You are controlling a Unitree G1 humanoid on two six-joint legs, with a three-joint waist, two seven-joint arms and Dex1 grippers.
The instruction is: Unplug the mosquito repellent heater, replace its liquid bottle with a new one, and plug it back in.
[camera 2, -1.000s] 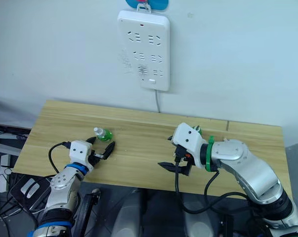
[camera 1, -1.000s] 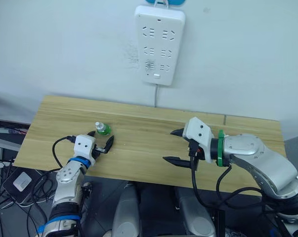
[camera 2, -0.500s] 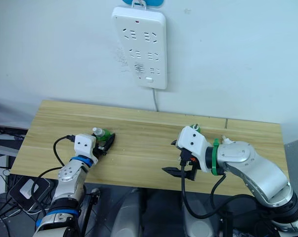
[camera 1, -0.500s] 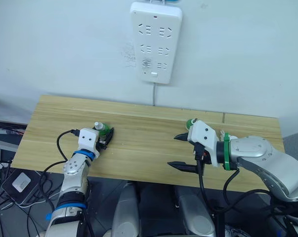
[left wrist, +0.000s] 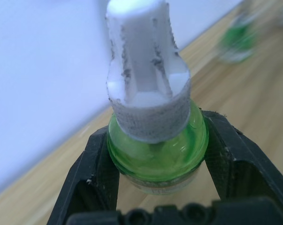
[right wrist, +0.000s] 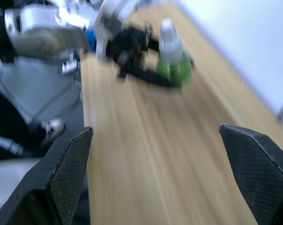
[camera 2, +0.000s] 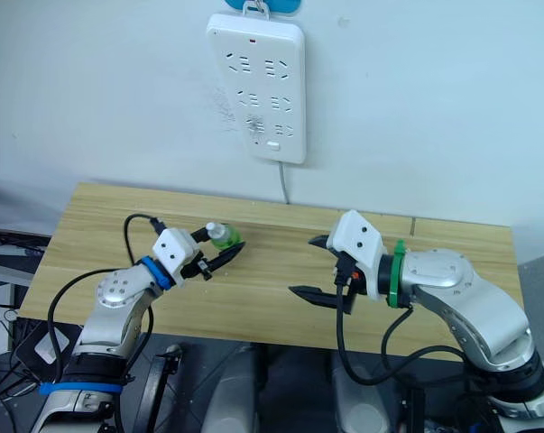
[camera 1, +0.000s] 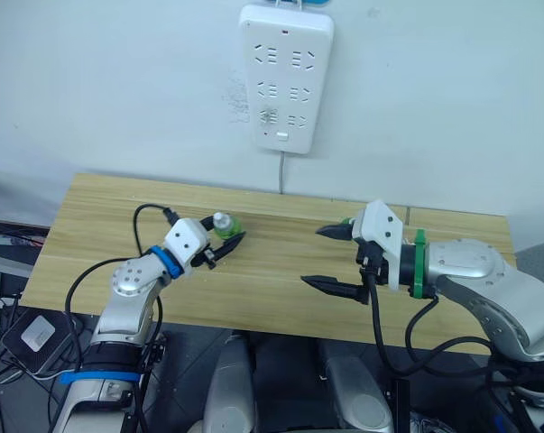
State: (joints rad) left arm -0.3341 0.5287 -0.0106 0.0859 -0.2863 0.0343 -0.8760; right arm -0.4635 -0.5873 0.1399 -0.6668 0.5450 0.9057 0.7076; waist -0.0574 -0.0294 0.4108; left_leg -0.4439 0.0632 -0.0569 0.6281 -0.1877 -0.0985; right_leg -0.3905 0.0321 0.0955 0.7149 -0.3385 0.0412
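Observation:
My left gripper (camera 1: 226,234) is shut on a small green liquid bottle (camera 1: 225,224) with a white cap and holds it just above the wooden table (camera 1: 100,207), left of centre. In the left wrist view the black fingers (left wrist: 96,164) press both sides of the bottle (left wrist: 155,150). To the right, my right gripper (camera 1: 311,257) hangs open over the table with nothing between its fingers. A second green thing (left wrist: 237,40) lies blurred further along the table, and a bit of green (camera 1: 346,221) peeks from behind my right gripper. The mosquito repellent heater is hidden.
A long white power strip (camera 1: 285,77) hangs on the wall above the table's middle, its cord (camera 1: 281,176) running down behind the table. Nothing is plugged into it. Cables and a dark box (camera 1: 37,334) lie on the floor at the left.
My left gripper was open beside the bottle, then shut on it, lifted it and carried it right toward the middle. My right gripper drifted slightly right and stayed open.

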